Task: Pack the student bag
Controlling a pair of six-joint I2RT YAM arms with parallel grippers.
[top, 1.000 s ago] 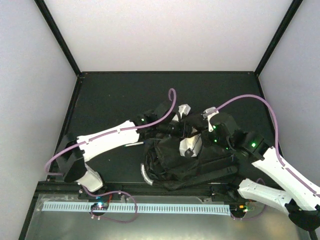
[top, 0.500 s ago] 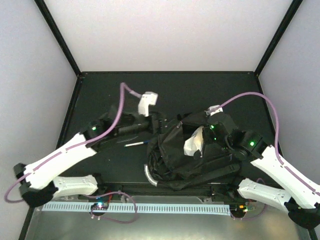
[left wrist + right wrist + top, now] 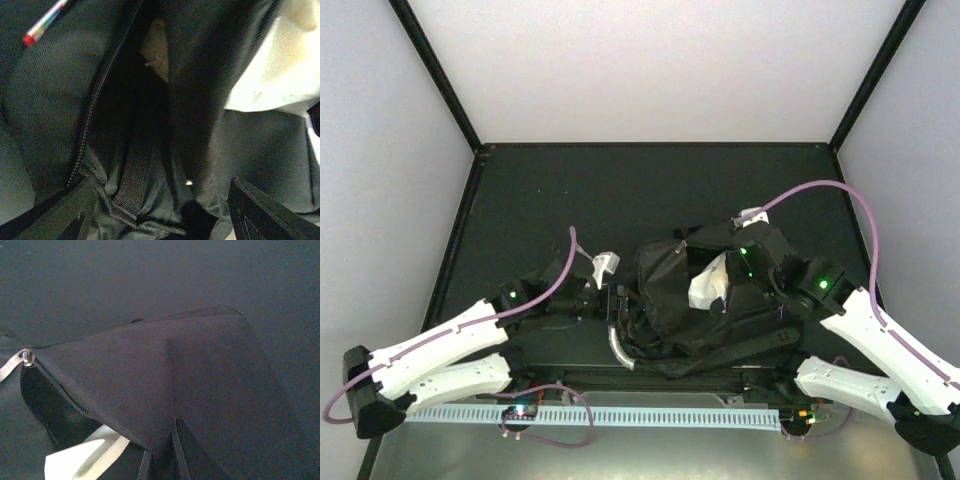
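The student bag (image 3: 700,315) lies on the worktop (image 3: 550,200); only the left wrist view shows a pen (image 3: 42,25) beside it. The open left fingers (image 3: 55,215) have dropped to its edge; the right fingers (image 3: 738,268) still pinch its flap.

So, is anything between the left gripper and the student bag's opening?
Nothing visible. The left gripper is open, with the unzipped mouth of the student bag straight ahead. The white pouch lies to one side of that gap, the pen to the other.
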